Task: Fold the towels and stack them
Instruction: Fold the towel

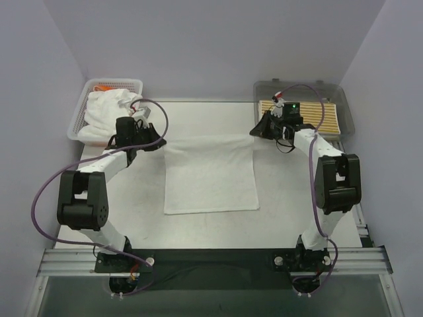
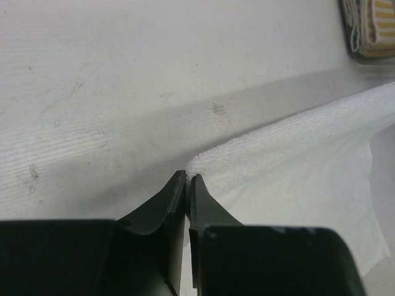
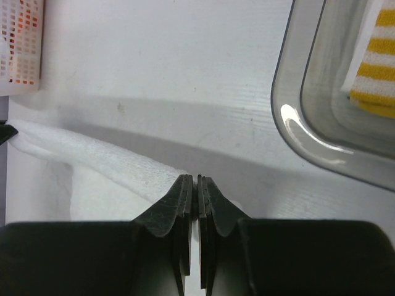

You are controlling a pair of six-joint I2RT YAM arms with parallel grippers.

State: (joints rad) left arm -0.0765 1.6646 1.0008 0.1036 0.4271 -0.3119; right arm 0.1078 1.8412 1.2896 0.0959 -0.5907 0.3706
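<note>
Pinching what rn? — desk

Flat towel [image 1: 210, 178], mid-table. L claw [image 1: 159, 142] nips its 11 o'clock corner, R claw [image 1: 256, 131] its 1 o'clock corner. Both sets of jaws are pressed together w/ only cloth betw them. — me

Why both far corners? — desk

My read: the far hem comes up straight betw the two, so I can carry it toward 6 o'clock & lay it on the near hem for the first fold. Hem is raised off the table [image 1: 198, 228]; the rest lies flat, roughly square. — me

Cloth behaviour? — desk

White terry, nubbly pile, thick hem, limp. It sags betw the grips, so I'd hold it taut-ish. Table's smooth matte white, prob lets it slide. — me

Round it? — desk

10 o'clock: white mesh basket [image 1: 135, 84] w/ heaped towels [image 1: 109, 111], white, crumpled, orange bit at the back. 2 o'clock: grey see-thru tray [image 1: 264, 89], rounded corners, striped towel [image 1: 317, 115] folded inside, yellow/white. I guess that's the stack spot. — me
</note>
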